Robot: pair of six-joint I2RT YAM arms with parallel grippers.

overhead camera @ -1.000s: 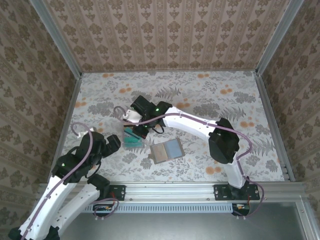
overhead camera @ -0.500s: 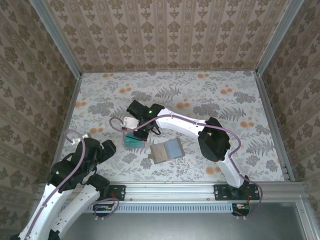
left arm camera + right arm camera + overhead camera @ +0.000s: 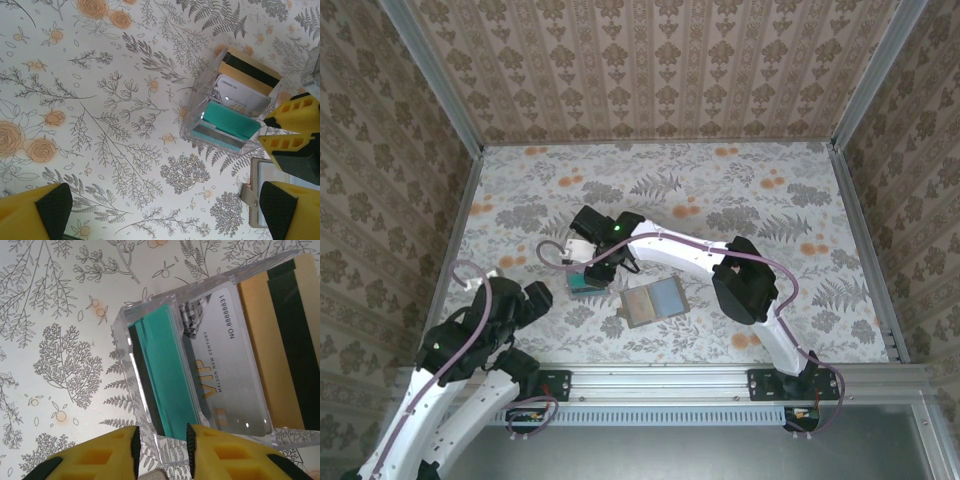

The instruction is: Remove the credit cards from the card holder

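Note:
The card holder [image 3: 655, 301] lies open on the table, with a tan card-sized face on its left panel and blue-grey lining on the right. Left of it stands a clear plastic tray [image 3: 586, 281]. In it are a teal card [image 3: 167, 375], a silver VIP card [image 3: 225, 365] and a gold card with a black stripe [image 3: 280, 335]. My right gripper [image 3: 162, 440] hovers over the tray's near corner, jaws a little apart with nothing between them. My left gripper [image 3: 164, 207] is wide open over bare table, left of the tray [image 3: 227, 107].
The holder's strap and snap [image 3: 252, 195] show beside my left gripper's right finger. My right gripper's yellow fingers [image 3: 292, 125] sit by the tray's right end. The flowered tabletop is walled at the back and sides by patterned panels with metal rails [image 3: 455, 230].
My right gripper has shifted down over the tray, and its jaws have parted. The left arm has drawn back toward the near left corner.

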